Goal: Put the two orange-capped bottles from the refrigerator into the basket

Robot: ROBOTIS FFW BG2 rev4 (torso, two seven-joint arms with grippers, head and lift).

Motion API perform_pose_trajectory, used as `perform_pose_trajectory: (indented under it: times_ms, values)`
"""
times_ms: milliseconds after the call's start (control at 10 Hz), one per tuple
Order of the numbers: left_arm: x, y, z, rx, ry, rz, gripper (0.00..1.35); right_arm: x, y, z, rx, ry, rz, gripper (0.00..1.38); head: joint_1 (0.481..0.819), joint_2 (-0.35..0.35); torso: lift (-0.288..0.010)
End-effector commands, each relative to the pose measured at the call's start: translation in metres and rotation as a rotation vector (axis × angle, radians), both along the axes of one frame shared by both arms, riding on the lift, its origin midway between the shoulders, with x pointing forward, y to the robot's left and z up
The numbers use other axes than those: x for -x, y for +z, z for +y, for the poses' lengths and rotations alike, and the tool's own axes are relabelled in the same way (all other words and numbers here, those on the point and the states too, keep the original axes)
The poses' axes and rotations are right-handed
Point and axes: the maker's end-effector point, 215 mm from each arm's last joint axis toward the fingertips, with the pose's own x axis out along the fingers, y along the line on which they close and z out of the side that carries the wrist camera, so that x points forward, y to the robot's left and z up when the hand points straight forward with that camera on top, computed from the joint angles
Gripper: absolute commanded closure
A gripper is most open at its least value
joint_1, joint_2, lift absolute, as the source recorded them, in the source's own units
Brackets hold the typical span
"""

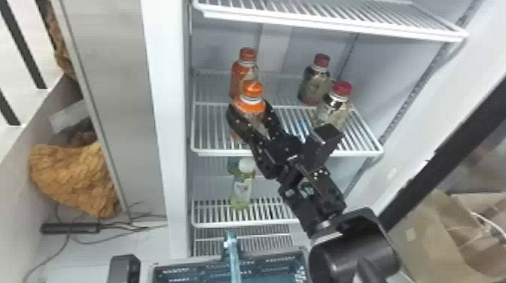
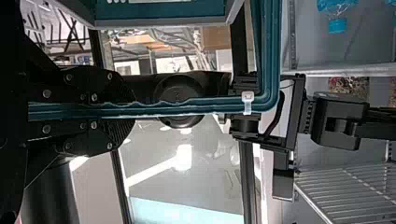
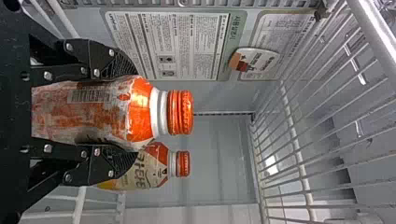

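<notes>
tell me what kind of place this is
Probably the inside of an open upright refrigerator: white wire shelves, capped bottles standing on them, like the red-capped one, and a pale inner wall.

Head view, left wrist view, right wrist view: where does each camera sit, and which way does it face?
Head view: on the head, looking forward and down into the refrigerator; the right arm and right hand show.
Left wrist view: on the left wrist, looking along the left hand, shut on the basket handle, towards the right arm.
Right wrist view: on the right wrist, looking past the right hand's fingers.
Head and right wrist views share the gripped orange-capped bottle.
</notes>
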Motion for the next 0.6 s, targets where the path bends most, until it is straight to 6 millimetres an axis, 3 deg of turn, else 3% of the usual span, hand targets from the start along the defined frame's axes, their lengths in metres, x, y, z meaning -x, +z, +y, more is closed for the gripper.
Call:
perform_pose_trajectory:
  times_ms: [0,300,500]
  values:
    - [0.000,0.000,0.000,0.000,0.000,0.001,1.21,0.004,0.006,-0.006,-0.006,-0.009,-0.009,0.88,0.695,-0.216,-0.040]
    - [0.000,-0.001,0.001,-0.001,0.006,0.004,1.21,0.053,0.044,-0.032,-0.050,-0.028,-0.002,0.88,0.695,-0.244,-0.040]
    - [-0.002,-0.001,0.001,-0.003,0.009,0.001,1.21,0.095,0.048,-0.032,-0.054,0.002,0.076,0.88,0.695,-0.281,-0.040]
